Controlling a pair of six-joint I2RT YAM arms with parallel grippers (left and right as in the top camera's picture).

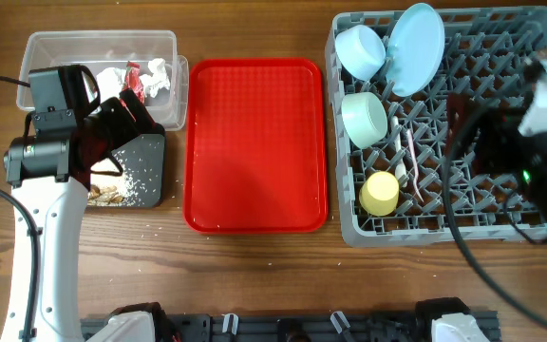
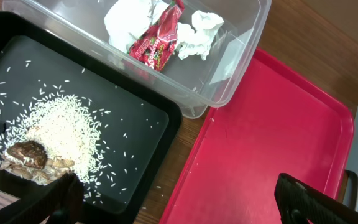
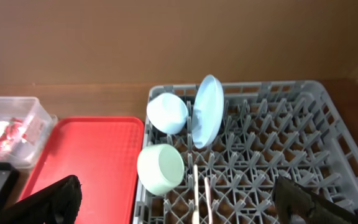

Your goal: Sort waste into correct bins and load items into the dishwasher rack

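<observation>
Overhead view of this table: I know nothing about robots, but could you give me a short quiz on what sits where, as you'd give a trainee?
1. True or false: the light blue plate stands on edge in the grey rack.
2. The red wrapper lies in: A) the clear tub, B) the black tray, C) the red tray.
3. How many bowls are in the rack, and what colours are they?

Key
1. True.
2. A.
3. Two: a pale blue bowl and a mint green bowl.
</observation>
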